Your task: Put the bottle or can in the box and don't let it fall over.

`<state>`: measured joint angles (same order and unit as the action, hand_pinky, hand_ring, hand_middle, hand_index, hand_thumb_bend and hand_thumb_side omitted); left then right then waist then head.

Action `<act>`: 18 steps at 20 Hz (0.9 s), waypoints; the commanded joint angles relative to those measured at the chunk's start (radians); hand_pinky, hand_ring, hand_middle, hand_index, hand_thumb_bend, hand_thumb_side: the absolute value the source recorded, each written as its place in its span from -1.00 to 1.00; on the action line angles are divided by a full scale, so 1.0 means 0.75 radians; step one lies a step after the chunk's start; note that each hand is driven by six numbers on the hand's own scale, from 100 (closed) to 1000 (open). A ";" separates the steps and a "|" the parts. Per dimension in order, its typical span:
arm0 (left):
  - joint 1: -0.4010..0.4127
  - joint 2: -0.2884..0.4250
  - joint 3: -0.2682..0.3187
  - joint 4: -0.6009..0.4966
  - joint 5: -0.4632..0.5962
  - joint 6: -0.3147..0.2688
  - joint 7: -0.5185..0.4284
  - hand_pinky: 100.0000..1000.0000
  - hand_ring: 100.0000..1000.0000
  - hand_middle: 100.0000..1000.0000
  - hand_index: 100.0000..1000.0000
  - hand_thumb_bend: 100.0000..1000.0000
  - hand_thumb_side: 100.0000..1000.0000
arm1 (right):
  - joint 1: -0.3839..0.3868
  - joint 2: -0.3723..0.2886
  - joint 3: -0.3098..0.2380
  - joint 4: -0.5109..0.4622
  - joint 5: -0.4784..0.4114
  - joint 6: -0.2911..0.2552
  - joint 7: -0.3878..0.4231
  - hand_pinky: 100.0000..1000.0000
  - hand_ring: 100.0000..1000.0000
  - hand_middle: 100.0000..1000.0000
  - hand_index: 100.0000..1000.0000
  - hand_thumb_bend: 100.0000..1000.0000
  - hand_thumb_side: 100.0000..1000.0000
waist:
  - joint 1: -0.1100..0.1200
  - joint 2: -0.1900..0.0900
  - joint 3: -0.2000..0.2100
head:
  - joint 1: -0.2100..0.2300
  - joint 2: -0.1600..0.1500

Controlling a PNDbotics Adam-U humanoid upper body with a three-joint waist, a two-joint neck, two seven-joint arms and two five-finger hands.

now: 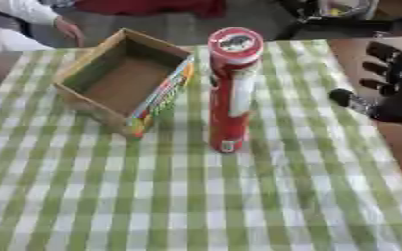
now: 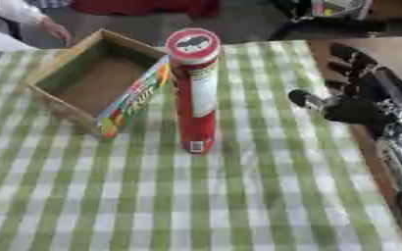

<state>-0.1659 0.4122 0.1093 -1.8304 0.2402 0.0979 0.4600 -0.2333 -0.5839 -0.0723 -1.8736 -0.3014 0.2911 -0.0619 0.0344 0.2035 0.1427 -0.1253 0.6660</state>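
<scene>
Right hand (image 1: 391,93) open, can (image 1: 233,90) upright beside empty box (image 1: 123,81)

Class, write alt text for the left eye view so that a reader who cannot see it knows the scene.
A tall red can stands upright on a green-and-white checked tablecloth, just right of an open, empty cardboard box. The robot's black right hand is at the right edge, fingers spread, apart from the can.
</scene>
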 commanded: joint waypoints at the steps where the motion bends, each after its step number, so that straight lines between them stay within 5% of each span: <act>1: -0.004 0.025 0.012 -0.015 -0.009 0.003 0.002 0.68 0.74 0.49 0.55 0.20 0.32 | -0.017 -0.024 -0.003 -0.014 0.012 -0.004 0.017 0.82 1.00 1.00 0.90 0.12 -1.00 | -0.001 -0.024 0.000 | 0.001 -0.007; 18: -0.012 0.018 0.001 -0.013 -0.006 0.006 -0.011 0.68 0.74 0.50 0.55 0.19 0.32 | -0.148 0.048 0.118 0.084 0.016 0.010 0.187 0.77 0.95 1.00 0.86 0.14 -1.00 | -0.002 -0.014 0.017 | -0.013 -0.018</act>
<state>-0.1661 0.4118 0.1082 -1.8304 0.2392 0.1023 0.4549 -0.3289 -0.5404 0.0167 -1.8109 -0.2944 0.2988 0.0664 0.0339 0.2040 0.1550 -0.1316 0.6618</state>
